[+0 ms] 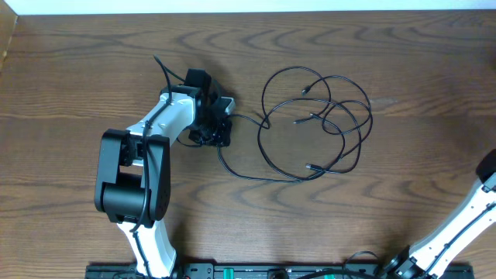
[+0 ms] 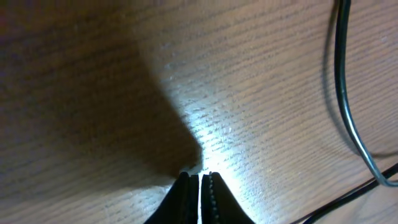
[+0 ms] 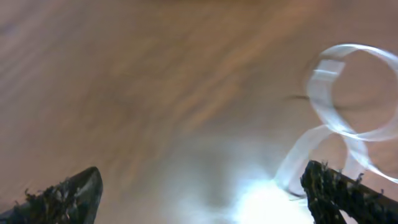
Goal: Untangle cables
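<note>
The black cables (image 1: 314, 124) lie in a loose tangle of overlapping loops right of the table's middle, with small plug ends inside the loops. One strand runs left to my left gripper (image 1: 215, 124), which sits low on the table just left of the tangle. In the left wrist view its jaws (image 2: 200, 180) are shut with only a thin slit between them and nothing visible in it; a black cable (image 2: 346, 112) curves past on the right. My right gripper (image 3: 205, 196) is open wide and empty. A white cable (image 3: 348, 93) loops beside its right finger.
The brown wooden table (image 1: 93, 70) fills the overhead view. The right arm (image 1: 465, 217) enters at the bottom right, and its gripper end is cut off by the right edge. The left arm's base (image 1: 191, 270) stands at the lower left.
</note>
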You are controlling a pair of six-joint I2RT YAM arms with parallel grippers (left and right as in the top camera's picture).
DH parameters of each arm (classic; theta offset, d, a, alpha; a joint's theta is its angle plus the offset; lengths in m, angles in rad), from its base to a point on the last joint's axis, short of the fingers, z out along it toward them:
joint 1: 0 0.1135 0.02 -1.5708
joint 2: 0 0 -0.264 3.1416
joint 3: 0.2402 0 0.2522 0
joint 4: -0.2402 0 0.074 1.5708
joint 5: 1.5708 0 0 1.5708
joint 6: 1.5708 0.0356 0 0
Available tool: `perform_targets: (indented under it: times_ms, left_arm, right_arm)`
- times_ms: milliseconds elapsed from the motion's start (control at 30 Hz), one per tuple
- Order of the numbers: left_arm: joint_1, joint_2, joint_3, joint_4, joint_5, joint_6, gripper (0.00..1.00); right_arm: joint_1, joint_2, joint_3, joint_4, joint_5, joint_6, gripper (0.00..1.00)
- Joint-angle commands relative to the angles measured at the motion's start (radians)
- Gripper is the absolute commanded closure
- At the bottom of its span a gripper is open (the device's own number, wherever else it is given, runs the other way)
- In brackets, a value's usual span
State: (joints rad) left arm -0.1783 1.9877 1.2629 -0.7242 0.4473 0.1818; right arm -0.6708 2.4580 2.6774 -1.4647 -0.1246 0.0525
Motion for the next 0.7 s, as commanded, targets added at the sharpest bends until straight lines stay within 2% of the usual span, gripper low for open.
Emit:
perform_targets:
  times_ms: [0,133,367,500,667]
  left_arm:
    - [0.003,-0.009,0.011,0.000,0.013,-0.040,0.87]
    - [0.003,-0.033,0.048,-0.007,0.013,-0.091,0.85]
    - [0.003,-0.192,0.171,-0.120,0.012,-0.090,0.83]
    - [0.003,-0.325,0.185,-0.144,0.013,-0.090,0.65]
    - [0.003,-0.432,0.185,-0.221,0.013,-0.090,0.62]
  right_arm:
    - [0.069,-0.014,0.014,-0.029,-0.298,-0.160,0.01]
    - [0.167,-0.014,0.011,-0.093,-0.280,-0.249,0.01]
    - [0.352,-0.014,0.011,-0.148,-0.183,-0.236,0.01]
    - [0.454,-0.014,0.011,-0.167,-0.117,-0.166,0.01]
    - [0.572,-0.014,0.011,-0.198,-0.117,-0.085,0.01]
